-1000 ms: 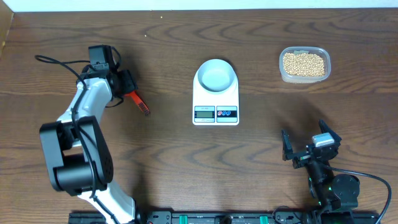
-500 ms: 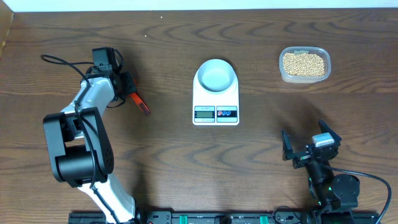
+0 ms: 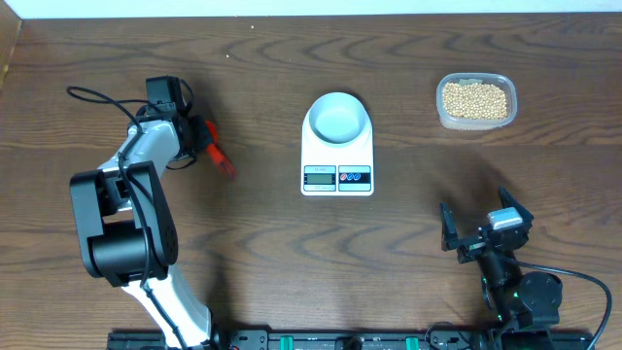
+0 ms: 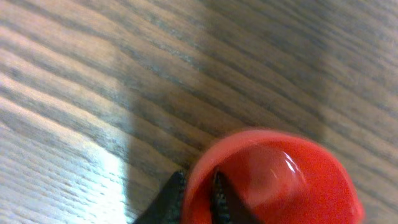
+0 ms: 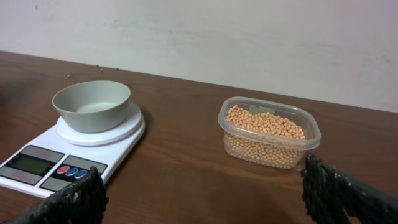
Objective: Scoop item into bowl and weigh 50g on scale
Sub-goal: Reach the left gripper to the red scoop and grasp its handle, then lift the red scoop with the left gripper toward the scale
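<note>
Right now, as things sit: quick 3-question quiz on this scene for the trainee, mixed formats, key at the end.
1. True or false: the bowl sits on the scale.
2. Where are the beans? A: in the bowl. B: in the clear tub. C: loose on the scale.
3. Short answer: what does the left gripper hold, and is anything in it?

Key
1. True.
2. B.
3. A red scoop, pinched at its rim. It is empty.
</note>
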Robot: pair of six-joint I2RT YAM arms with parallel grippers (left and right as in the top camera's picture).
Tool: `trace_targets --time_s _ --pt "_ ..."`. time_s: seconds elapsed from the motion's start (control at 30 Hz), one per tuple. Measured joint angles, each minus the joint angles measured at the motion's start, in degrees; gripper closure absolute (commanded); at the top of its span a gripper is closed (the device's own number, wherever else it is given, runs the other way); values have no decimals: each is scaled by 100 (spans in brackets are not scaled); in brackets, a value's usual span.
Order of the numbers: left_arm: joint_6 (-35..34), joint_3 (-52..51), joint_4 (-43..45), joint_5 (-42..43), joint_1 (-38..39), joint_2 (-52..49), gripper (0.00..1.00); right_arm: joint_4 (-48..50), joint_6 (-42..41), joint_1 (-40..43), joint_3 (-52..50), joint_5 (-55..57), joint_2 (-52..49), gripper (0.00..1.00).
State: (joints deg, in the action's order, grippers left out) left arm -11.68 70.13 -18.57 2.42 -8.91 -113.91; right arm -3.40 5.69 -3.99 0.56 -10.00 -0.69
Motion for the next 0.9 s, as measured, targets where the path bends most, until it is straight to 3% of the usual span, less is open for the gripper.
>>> trace_targets --time_s 0.3,0.57,0.9 --pt "-219 0 -101 289 2 227 93 0 0 0 0 0 2 1" --pt "-966 -11 -249 1150 114 2017 93 0 2 0 0 0 0 1" --pt "-1821 -11 -1126 1558 1198 2935 93 0 2 0 0 0 0 1"
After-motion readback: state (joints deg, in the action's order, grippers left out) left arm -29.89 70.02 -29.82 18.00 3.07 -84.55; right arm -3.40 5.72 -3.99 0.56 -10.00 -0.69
